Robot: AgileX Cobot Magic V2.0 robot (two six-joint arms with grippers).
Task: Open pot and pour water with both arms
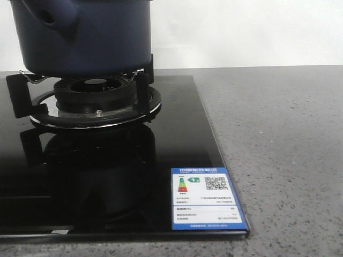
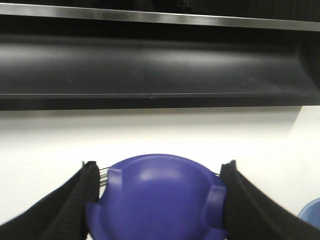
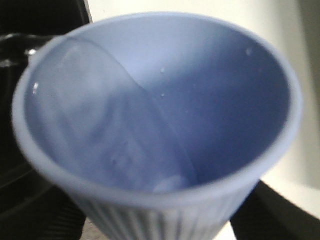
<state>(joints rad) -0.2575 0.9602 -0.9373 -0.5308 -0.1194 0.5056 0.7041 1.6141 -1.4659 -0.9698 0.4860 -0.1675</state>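
The dark navy-blue pot (image 1: 80, 37) stands on the gas burner (image 1: 96, 93) at the far left, with its stubby handle socket (image 1: 53, 16) facing me; its top is cut off by the frame. Neither gripper shows in the front view. My left gripper (image 2: 159, 172) is shut on a blue-purple domed lid (image 2: 160, 205), held up in front of a white wall. My right gripper (image 3: 160, 222) is shut on a light blue ribbed cup (image 3: 165, 100). The cup is tilted and has water in it.
A black glass hob (image 1: 107, 176) with a blue-and-white energy label (image 1: 206, 198) lies on a grey speckled counter (image 1: 284, 150). A black range hood (image 2: 150, 65) hangs above the left gripper. The rim of the light blue cup (image 2: 312, 217) shows beside the lid.
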